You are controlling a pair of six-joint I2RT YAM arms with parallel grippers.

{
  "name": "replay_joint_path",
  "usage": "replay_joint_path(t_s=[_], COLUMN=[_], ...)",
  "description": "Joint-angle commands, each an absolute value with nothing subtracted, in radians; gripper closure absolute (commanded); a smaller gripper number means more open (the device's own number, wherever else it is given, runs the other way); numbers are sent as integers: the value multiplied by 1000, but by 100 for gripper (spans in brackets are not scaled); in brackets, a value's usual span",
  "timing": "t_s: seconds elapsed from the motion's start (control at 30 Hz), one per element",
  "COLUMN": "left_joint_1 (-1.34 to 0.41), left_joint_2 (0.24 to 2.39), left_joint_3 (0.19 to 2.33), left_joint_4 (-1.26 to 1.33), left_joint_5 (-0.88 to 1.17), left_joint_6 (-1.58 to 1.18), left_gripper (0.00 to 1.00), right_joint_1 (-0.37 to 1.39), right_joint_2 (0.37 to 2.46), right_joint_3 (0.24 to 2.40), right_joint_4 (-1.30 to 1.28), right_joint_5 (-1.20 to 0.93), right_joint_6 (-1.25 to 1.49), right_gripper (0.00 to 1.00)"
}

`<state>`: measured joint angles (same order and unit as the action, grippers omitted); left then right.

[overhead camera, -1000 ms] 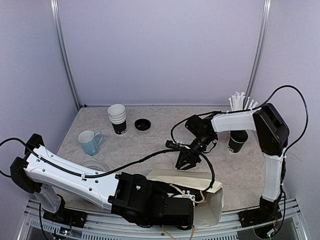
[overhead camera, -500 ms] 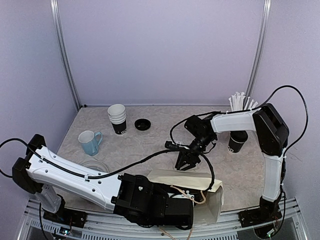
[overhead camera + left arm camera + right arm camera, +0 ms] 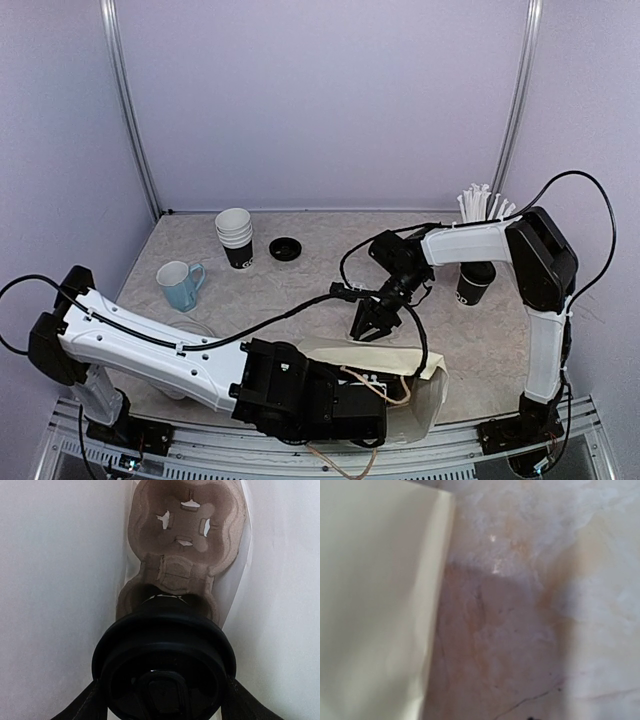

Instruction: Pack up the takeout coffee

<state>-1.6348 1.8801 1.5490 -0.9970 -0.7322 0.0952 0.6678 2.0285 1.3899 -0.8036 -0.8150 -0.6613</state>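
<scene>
— Largest on the surface (image 3: 300, 290)?
— Cream bag (image 3: 375, 357), lying at the near edge.
— Inside?
— Tray (image 3: 187, 525), one pocket bare; lidded cup (image 3: 162, 665) at the other, gripped by the left tool (image 3: 162, 702).
— Right tool (image 3: 374, 328)?
— Over the bag's far edge; it's partly open.

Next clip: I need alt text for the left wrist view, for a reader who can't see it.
A black lidded cup fills the lower frame, held between the left jaws, whose dark tips show at either side. Beyond it lies a brown pulp carrier with one empty pocket, all inside a pale bag.
</scene>
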Motion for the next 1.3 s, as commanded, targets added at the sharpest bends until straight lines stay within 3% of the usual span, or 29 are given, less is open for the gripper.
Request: replay_joint_path(t_s=[0.0,0.37,0.47,0.8,1.27], left_joint_1=[-1597,-1474,-1398,-1319,-1210], left_joint_2=[1893,1906,1920,1971,2021], left_joint_3=[1558,1674,1716,1733,1763], left_joint_4=[-1009,-1097,-1096,-1112,-1100], left_joint_5=[-678,-465,-311,-175,-125], left_joint_6=[83,68,31,5,-15], left_gripper=[42,42,41,42,42], right_joint_1=[689,513,432,357,335], right_joint_2=[2015,1881,1803,1701,1653], right_joint_3=[1410,1542,1544,1440,1344], right_joint_4=[-861,-967,-1016,-1042,-1022], right_joint_5=[-863,-789,-789,-820,-885], right_joint_6=[-678,-715,-754,-819,-848], right_gripper=[59,47,47,46,47])
